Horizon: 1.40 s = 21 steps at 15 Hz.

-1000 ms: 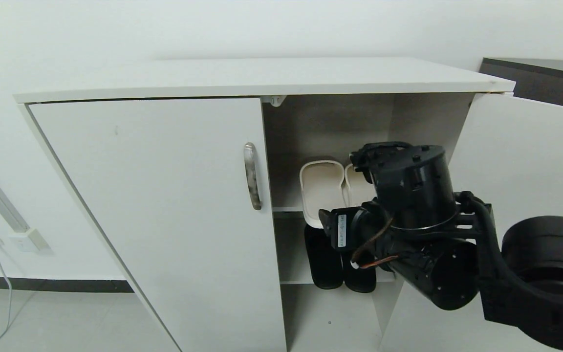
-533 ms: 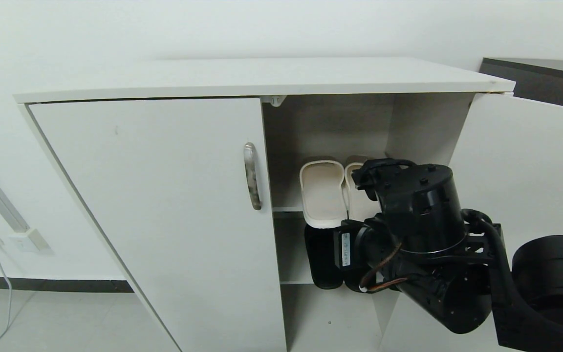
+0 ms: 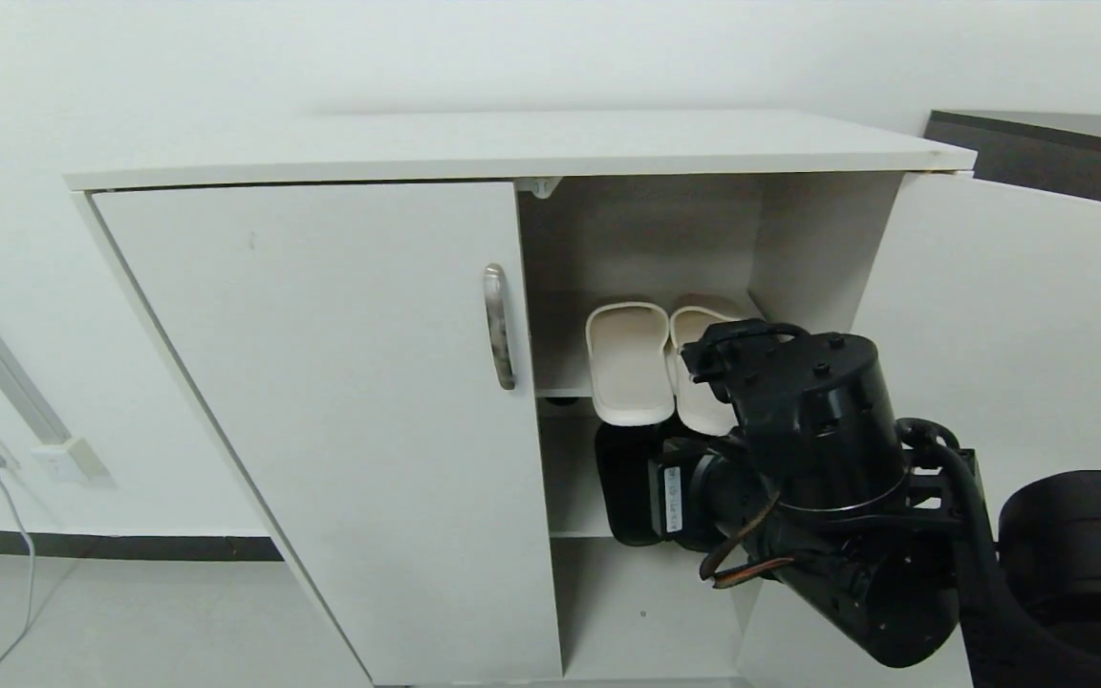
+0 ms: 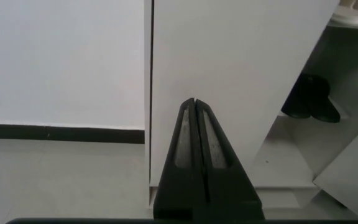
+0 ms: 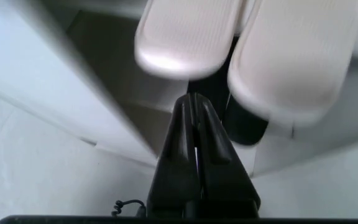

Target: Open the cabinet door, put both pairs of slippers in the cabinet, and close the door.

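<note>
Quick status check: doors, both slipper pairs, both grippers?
White right cabinet door: swung open.
White left cabinet door with metal handle: shut.
Cream slipper pair: on upper shelf, heels overhanging its edge.
Black slipper pair: on the shelf below.
Left gripper: shut, empty.
Right gripper: shut, empty.

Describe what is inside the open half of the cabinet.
A white pair of slippers sits on the upper shelf, a black pair on the shelf below. The right arm covers part of both pairs.
</note>
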{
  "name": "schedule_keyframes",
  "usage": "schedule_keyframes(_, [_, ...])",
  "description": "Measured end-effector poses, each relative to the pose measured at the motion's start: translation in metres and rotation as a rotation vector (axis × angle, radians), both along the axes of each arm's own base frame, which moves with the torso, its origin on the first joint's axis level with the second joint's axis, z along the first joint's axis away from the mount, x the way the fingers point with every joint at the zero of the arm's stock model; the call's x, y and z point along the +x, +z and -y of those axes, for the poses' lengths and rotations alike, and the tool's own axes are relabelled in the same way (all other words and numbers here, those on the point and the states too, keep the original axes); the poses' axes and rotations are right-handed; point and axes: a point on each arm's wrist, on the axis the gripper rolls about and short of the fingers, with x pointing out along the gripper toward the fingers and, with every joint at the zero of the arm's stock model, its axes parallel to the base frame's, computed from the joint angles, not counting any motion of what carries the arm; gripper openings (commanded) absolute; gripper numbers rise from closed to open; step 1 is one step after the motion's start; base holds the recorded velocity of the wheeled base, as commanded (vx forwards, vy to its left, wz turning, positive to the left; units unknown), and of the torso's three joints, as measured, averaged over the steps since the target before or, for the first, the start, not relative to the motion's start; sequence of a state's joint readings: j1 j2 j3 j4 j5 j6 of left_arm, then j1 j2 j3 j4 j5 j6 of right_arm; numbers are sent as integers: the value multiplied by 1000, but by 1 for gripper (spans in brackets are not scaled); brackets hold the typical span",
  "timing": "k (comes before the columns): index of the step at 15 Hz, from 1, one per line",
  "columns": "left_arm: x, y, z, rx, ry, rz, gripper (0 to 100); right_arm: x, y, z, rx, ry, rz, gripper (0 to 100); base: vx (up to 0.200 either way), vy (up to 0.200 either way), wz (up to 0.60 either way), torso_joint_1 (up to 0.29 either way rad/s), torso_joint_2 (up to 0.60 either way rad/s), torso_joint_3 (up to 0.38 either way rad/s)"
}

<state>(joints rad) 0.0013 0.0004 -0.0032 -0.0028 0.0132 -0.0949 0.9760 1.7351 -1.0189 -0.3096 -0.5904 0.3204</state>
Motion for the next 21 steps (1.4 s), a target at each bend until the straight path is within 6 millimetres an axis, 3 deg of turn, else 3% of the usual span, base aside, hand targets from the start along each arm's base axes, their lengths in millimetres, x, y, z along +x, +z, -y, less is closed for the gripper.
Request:
schedule_keyframes(11, [0, 0, 0, -1, 0, 0, 0, -2, -6, -1, -19, 6, -12, 0, -200, 0, 0, 3, 3, 2])
schedule_keyframes(21, [0, 0, 0, -3, 0, 0, 0, 1, -19, 5, -65, 14, 22, 0, 0, 0, 0, 0, 0, 0])
